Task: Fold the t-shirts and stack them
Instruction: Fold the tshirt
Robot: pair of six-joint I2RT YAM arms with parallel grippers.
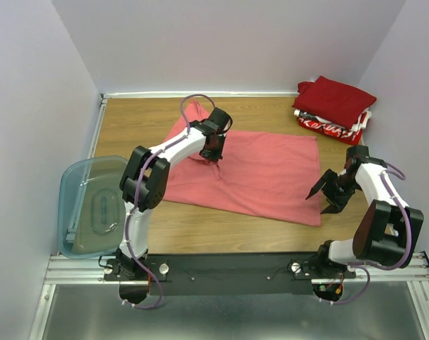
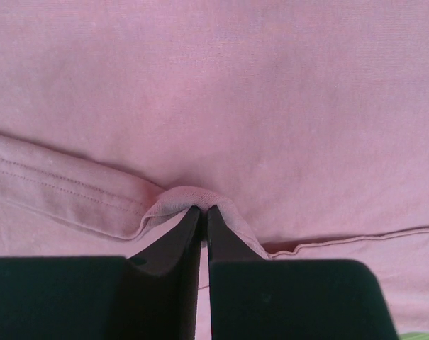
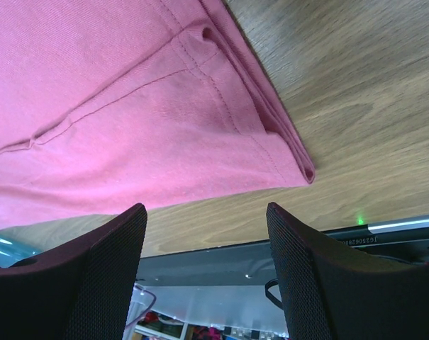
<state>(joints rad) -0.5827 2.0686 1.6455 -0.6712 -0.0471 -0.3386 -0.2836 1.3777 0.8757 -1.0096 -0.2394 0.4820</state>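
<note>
Wooden bench: left gripper pinches thin fold of salmon-pink cloth t-shirt, may slip; right gripper agape near right edge.

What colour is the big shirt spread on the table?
The big shirt is plain salmon pink; the top external view shows it best.

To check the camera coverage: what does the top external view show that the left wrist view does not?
Only the top external view shows the dark red t-shirt lying on the red t-shirt with white print in the far right corner, the translucent bin at the left, and the open right gripper. Only the left wrist view shows that the left gripper is shut on a small pinched fold, beside a stitched hem. Both show the salmon-pink t-shirt under the left gripper.
</note>
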